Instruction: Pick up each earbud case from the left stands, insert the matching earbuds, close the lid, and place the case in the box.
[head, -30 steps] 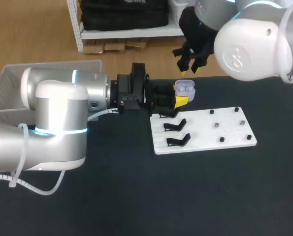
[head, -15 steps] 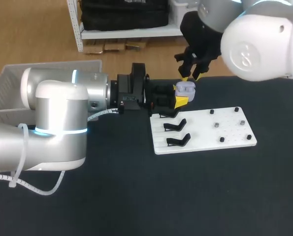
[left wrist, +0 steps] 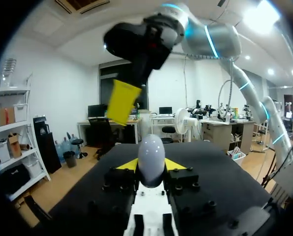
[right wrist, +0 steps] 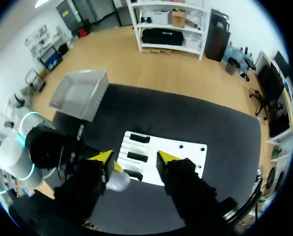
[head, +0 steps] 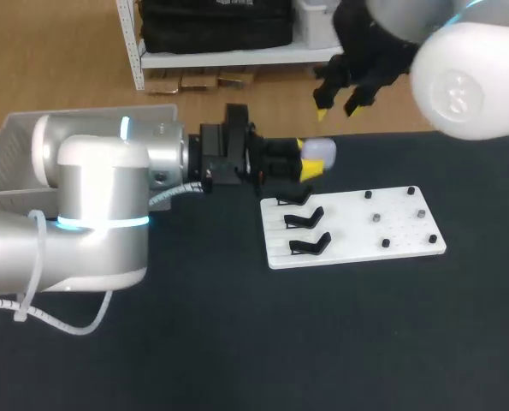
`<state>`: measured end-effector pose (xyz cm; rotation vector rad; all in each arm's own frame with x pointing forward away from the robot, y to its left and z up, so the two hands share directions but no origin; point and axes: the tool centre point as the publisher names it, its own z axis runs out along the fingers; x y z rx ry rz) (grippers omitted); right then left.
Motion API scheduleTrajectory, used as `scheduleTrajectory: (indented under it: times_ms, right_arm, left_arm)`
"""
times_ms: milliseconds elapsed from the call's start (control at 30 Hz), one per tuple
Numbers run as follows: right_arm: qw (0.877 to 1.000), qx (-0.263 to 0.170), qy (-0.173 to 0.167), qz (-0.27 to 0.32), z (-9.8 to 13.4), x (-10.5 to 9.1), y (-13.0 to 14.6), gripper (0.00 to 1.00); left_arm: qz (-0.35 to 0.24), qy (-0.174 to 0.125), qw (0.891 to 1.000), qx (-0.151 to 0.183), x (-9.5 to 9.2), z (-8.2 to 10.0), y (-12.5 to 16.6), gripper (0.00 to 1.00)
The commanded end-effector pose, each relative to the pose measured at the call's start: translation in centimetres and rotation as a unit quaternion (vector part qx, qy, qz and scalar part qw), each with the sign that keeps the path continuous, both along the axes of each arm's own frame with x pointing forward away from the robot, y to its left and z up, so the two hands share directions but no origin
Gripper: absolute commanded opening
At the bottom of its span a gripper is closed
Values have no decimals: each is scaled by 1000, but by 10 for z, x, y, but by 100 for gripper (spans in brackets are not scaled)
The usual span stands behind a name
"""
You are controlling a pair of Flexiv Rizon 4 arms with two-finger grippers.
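left gripper (head: 308,160) clamps earbud case (left wrist: 151,158) between both tips | right gripper (head: 337,110) spread, empty, clear of case

The left arm (head: 100,197) lies across the table's (head: 237,342) left side. It bars the straight way from the board (head: 348,238) to the box (head: 10,141), which is partly hidden behind it. The left gripper (head: 305,160), clamped on the case (head: 321,151), sits just past the board's far left corner. The right gripper (head: 337,111) hangs above and beyond the case, fingers spread, with a gap between them. Three black stands (head: 304,218) rise on the board's left part, and small pegs (head: 376,218) on its right. In front of the board and to its right, the table offers wide passage.
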<state>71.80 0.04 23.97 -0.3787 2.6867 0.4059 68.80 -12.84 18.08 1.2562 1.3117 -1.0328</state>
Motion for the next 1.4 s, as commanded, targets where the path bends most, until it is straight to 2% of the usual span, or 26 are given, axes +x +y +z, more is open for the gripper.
scheduleTrajectory:
  times_ms: [33,200,400,567,733,800,967,1033,1233,1400]
  right_arm:
    - [998,42,-46,-22,3,-19,-27,100]
    - [997,47,-47,-25,4,-20,-29,100]
    - [997,47,-47,-25,4,-20,-29,100]
    - [997,47,-47,-25,4,-20,-29,100]
    - [997,47,-47,-25,4,-20,-29,100]
    - [997,47,-47,-25,4,-20,-29,100]
    - [997,47,-47,-25,4,-20,-29,100]
    - [997,47,-47,-25,4,-20,-29,100]
    - [997,47,-47,-25,4,-20,-29,100]
    - [997,47,-47,-25,4,-20,-29,100]
  left_arm:
    - [35,-22,999,-19,-5,16,43,0]
    - [70,-43,997,-10,7,29,101,0]
    - [115,-60,991,12,24,40,183,0]
    - [144,-55,988,33,42,35,248,0]
    - [164,-44,985,43,58,14,291,0]
    - [172,-42,984,36,63,5,303,0]
    - [188,-34,980,51,78,-18,329,0]
    - [193,-28,980,45,84,-28,340,0]
    - [211,6,976,59,103,-72,359,0]
    - [218,16,973,71,117,-85,362,0]
